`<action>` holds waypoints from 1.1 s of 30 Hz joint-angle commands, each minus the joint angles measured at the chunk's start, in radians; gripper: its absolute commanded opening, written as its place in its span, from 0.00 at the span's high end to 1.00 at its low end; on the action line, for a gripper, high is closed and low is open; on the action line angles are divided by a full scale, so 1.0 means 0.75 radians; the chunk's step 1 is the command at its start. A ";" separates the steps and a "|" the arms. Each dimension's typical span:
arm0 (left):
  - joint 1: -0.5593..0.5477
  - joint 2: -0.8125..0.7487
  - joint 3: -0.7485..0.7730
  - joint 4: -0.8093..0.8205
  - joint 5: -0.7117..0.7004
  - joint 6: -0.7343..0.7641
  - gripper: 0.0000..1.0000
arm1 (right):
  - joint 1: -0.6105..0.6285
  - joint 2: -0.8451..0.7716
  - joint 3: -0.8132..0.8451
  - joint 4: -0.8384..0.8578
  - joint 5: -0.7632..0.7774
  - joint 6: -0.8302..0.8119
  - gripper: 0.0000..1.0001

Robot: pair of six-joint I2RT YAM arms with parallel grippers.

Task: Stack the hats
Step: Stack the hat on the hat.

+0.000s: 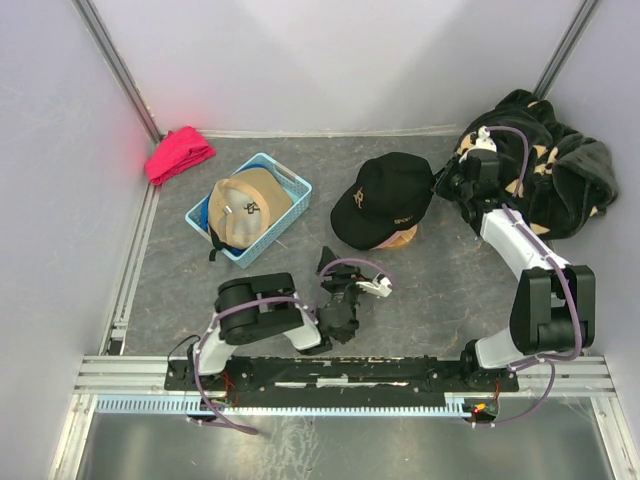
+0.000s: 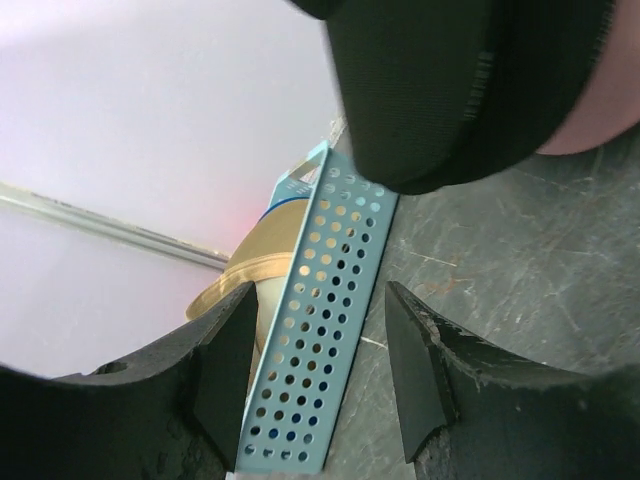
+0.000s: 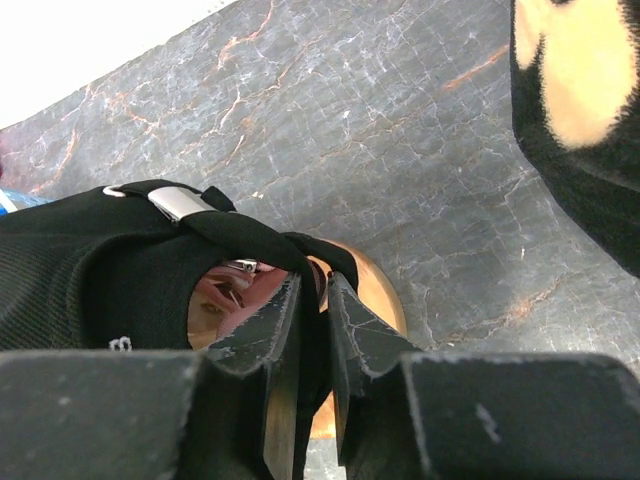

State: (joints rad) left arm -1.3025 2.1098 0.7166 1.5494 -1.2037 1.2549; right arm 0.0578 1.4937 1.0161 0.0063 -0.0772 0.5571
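From above, a black baseball cap with gold lettering [image 1: 385,195] sits on top of a tan cap [image 1: 402,238] near the middle of the grey marbled surface [image 1: 440,290], so a pile has been started there. A second tan baseball cap [image 1: 248,205] lies in the light blue perforated plastic basket [image 1: 290,180] well to its left and has not yet joined the pile. The right gripper [image 1: 447,185] reaches to the back edge of the black cap, close to the black plush fabric with beige flowers [image 1: 545,165]. The left gripper [image 1: 338,272] hangs between basket and pile, and a red-pink cloth bundle [image 1: 178,153] lies in the far left corner. In the left wrist view, the left gripper [image 2: 320,380] is partly open and holds nothing. It is aimed at the basket wall [image 2: 320,330] with the tan cap [image 2: 250,275] behind it, probably the next pickup, and the black cap's brim [image 2: 450,90] fills the top. In the right wrist view, the right gripper [image 3: 312,300] has its jaws a narrow slit apart at the black cap's [image 3: 90,290] rear strap [image 3: 240,235], beside the metal buckle [image 3: 175,203]. The strap suits setting the cap down squarely, but whether the jaws are pinching it cannot be told. A pinkish surface shows through the cap's rear opening.
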 commanded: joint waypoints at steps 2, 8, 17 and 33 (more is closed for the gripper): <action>-0.081 -0.275 -0.077 0.242 -0.137 -0.139 0.40 | -0.010 -0.101 -0.014 -0.071 0.014 -0.015 0.70; -0.156 -0.453 -0.070 0.242 -0.173 -0.095 0.42 | -0.012 -0.163 -0.018 -0.085 0.009 0.010 0.61; -0.055 -0.559 0.123 0.240 -0.143 -0.104 0.36 | -0.012 -0.144 -0.016 -0.090 0.022 0.027 0.61; 0.421 -0.942 0.596 -1.529 0.369 -1.579 0.40 | -0.012 -0.205 0.016 -0.089 0.095 0.043 0.57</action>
State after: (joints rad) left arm -1.0340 1.4178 1.1065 0.6960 -1.0874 0.3725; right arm 0.0513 1.3651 0.9977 -0.0757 -0.0376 0.5793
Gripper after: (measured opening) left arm 0.604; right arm 0.421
